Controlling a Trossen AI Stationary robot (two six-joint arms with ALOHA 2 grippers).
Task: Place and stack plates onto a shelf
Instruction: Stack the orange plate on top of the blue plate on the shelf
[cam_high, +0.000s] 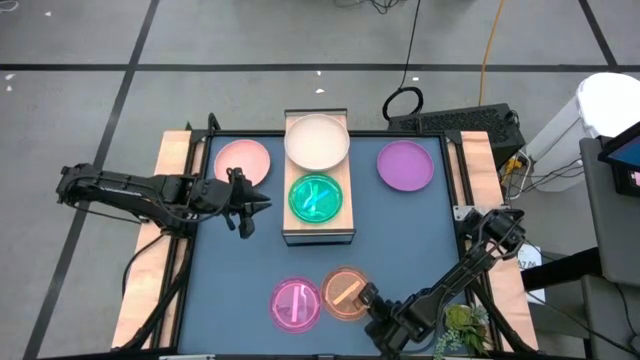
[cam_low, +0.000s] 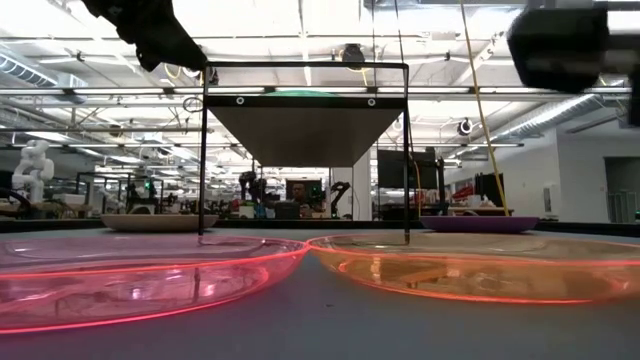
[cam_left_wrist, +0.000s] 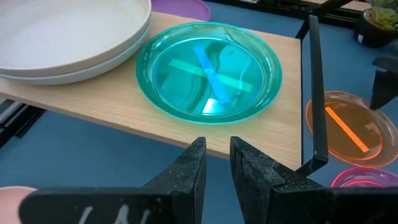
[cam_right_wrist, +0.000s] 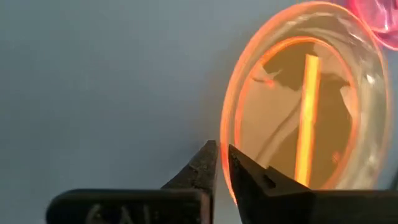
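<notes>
From above we see the shelf (cam_high: 319, 222) mid-bench carrying the cream plate (cam_high: 317, 140) and the teal plate (cam_high: 316, 197); the left gripper (cam_high: 249, 208) hovers beside it, holding nothing. At bench level the magenta plate (cam_low: 140, 275) and orange plate (cam_low: 480, 262) lie side by side. Its wrist camera shows the right gripper (cam_right_wrist: 222, 152) nipped onto the orange plate's rim; the left wrist camera shows narrowly parted fingers (cam_left_wrist: 189, 168).

worktop (cam_high: 400, 240): dark blue
shelf (cam_high: 318, 232): light wood, grained
plates: cream (cam_high: 317, 141), teal-green (cam_high: 316, 197), pink (cam_high: 243, 160), purple (cam_high: 405, 165), magenta (cam_high: 296, 304), orange (cam_high: 343, 293)
</notes>
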